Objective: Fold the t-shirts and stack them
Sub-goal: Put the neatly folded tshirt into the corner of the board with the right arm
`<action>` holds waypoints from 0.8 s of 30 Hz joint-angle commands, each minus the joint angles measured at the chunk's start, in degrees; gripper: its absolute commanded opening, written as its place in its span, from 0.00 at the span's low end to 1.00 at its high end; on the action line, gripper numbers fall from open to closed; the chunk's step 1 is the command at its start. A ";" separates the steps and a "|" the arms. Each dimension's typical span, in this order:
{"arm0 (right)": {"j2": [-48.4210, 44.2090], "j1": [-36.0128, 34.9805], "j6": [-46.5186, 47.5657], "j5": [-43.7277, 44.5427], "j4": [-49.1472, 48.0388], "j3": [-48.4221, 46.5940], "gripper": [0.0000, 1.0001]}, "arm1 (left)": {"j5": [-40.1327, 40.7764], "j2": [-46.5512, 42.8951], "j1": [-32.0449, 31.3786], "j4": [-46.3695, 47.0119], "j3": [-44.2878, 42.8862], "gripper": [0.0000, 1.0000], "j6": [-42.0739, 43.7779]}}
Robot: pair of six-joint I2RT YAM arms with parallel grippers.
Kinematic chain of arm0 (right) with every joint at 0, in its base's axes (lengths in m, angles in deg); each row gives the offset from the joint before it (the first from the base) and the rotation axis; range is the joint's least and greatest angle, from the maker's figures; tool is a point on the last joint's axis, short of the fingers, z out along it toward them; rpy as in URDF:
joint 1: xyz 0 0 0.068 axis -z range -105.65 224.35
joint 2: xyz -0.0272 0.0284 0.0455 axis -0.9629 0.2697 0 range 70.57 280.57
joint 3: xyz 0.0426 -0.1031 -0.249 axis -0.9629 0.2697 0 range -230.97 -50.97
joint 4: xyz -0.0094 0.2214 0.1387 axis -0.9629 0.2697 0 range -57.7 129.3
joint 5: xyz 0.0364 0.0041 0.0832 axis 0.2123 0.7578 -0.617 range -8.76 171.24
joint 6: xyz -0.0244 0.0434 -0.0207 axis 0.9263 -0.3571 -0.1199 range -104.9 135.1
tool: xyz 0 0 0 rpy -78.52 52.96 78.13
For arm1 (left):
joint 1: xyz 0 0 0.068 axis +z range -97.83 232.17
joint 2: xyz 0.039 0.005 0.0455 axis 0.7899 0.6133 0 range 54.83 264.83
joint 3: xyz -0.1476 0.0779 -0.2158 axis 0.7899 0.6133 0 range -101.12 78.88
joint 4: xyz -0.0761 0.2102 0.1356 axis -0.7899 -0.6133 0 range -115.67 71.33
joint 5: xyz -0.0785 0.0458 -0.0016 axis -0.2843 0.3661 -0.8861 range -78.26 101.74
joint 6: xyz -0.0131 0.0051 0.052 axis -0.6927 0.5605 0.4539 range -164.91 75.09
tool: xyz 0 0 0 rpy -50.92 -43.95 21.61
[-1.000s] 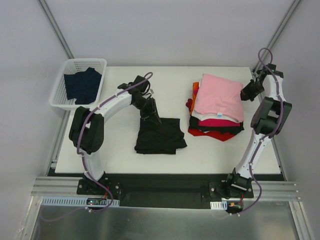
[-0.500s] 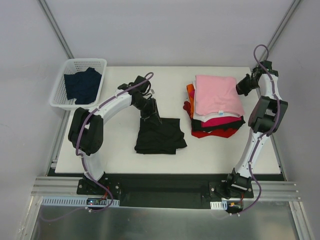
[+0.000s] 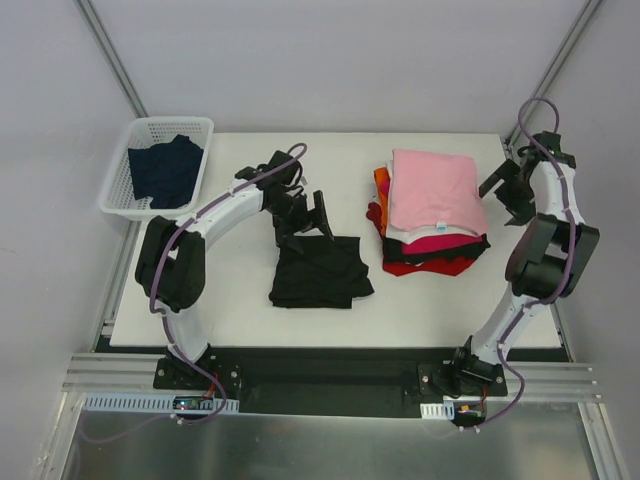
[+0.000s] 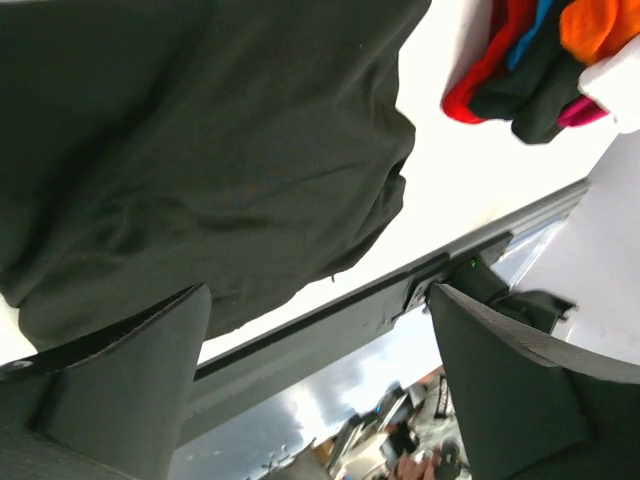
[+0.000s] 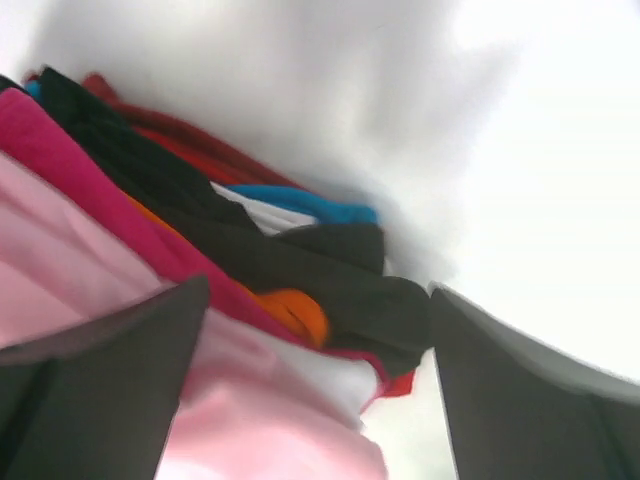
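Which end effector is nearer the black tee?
Left: the left end effector is at the far edge of the black tee; right end effector is right of the stack.

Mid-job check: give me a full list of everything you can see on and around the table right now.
table: one, white, in front of the arm bases.
basket: one, white, at the table's far left corner.
navy tee: one, dark navy, bunched inside the basket.
black tee: one, black, folded, middle of the table.
pink tee: one, pink, folded, on top of the stack.
stack: one pile on the table's right half; white, magenta, black, red, orange and blue edges show; layer count unclear.
left gripper: one, black, open, over the black tee's far edge.
right gripper: one, black, open, empty, at the stack's right side.
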 commanded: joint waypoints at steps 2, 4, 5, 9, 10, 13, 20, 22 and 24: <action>-18.44 1.31 2.68 13.41 -0.74 8.92 1.00 | 4.00 -6.39 1.76 -0.41 -0.89 0.99 -0.30; -21.63 1.66 1.62 11.06 -2.14 12.95 0.99 | 4.10 -7.80 3.00 -0.50 0.68 0.99 -0.48; -23.30 1.49 1.27 9.74 -2.85 14.11 0.98 | 3.92 -8.33 4.40 -0.41 1.30 0.99 -0.48; -27.96 -1.31 -0.49 -2.37 -4.87 19.82 0.97 | 4.79 -12.10 7.56 -0.41 5.60 0.99 0.13; -27.97 -2.80 -0.32 -2.75 -4.35 20.44 0.96 | 4.97 -12.81 8.10 -0.41 7.96 0.99 0.13; -27.80 -11.58 0.91 -4.59 -3.21 22.55 0.95 | 5.85 -15.01 9.94 -0.06 12.71 0.99 0.31; -26.74 -26.01 0.57 -3.99 3.03 24.22 0.94 | 6.30 -16.59 10.74 3.45 21.16 0.99 -1.00; -27.44 -30.04 -0.31 -3.46 3.91 25.37 0.94 | 5.51 -16.68 10.83 6.25 23.89 0.99 -1.80; -28.58 -32.43 -0.66 -2.67 5.05 26.68 0.94 | 4.54 -16.25 10.83 7.93 25.47 0.99 -2.85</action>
